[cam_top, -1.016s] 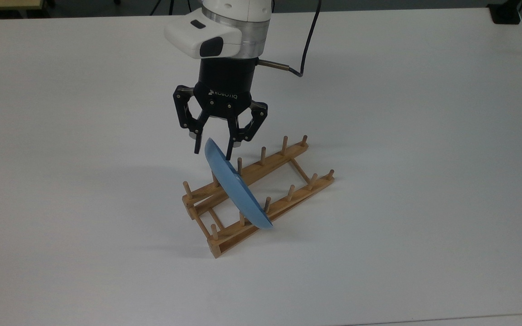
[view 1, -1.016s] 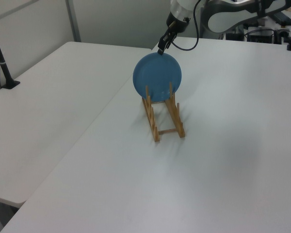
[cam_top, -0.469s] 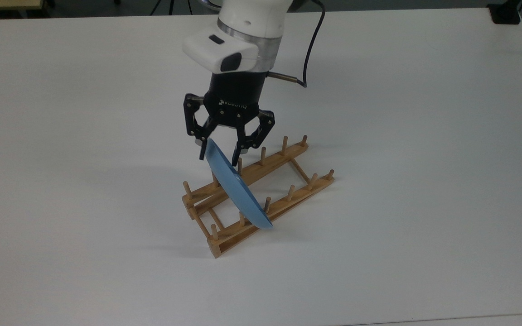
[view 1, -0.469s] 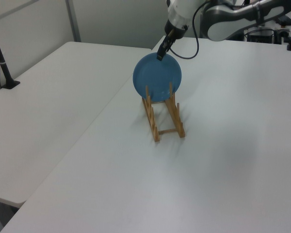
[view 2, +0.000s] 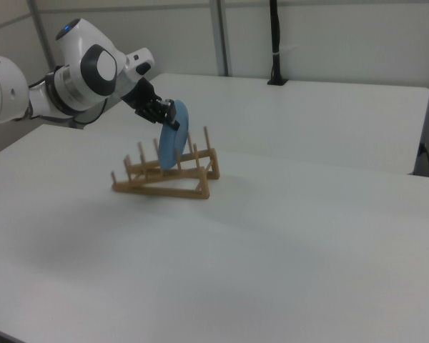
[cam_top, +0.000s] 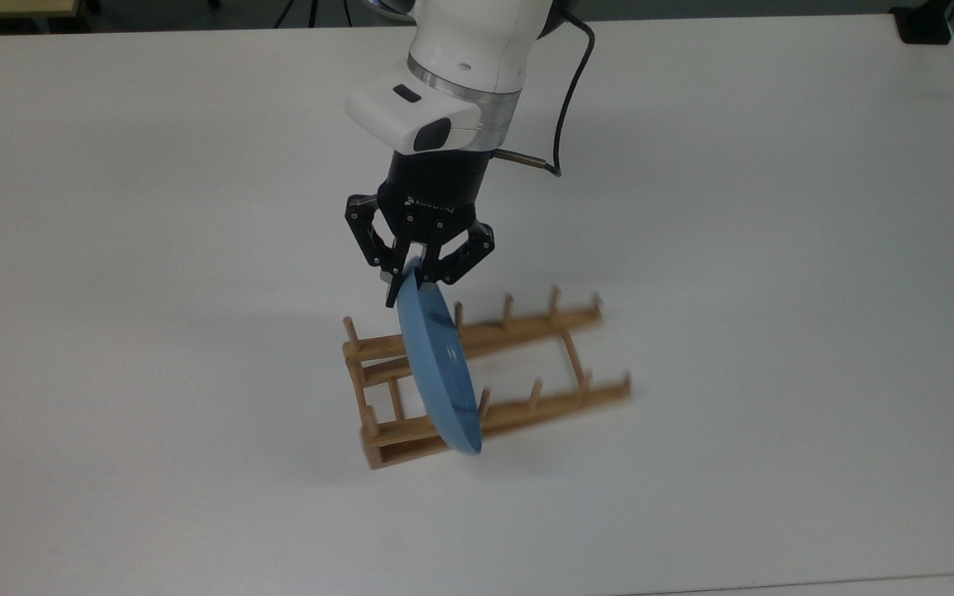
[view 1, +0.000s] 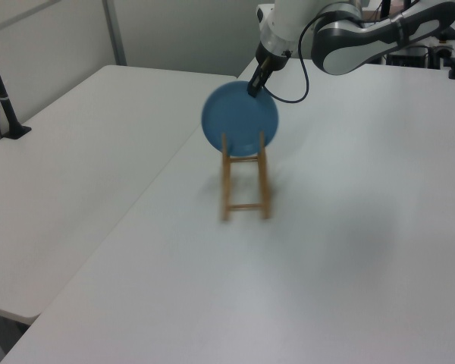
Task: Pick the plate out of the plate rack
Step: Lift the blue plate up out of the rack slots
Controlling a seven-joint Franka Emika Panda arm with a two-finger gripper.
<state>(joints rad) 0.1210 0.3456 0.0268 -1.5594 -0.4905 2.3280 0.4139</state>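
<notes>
- On the white worktop [cam_top: 775,248] sat the plate rack [cam_top: 518,393], near the top view's middle.
- The hand [cam_top: 407,287] was closed tight on the plate [cam_top: 437,368], pinching its top edge.
- The plate stood in the rack between the pegs.

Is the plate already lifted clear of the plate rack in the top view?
No, the plate sits between the plate rack's pegs.

white arm reaching down at a slant, black gripper [cam_top: 408,284] at its tip, fingers pinched close together, pointing downward below the wrist.
</notes>
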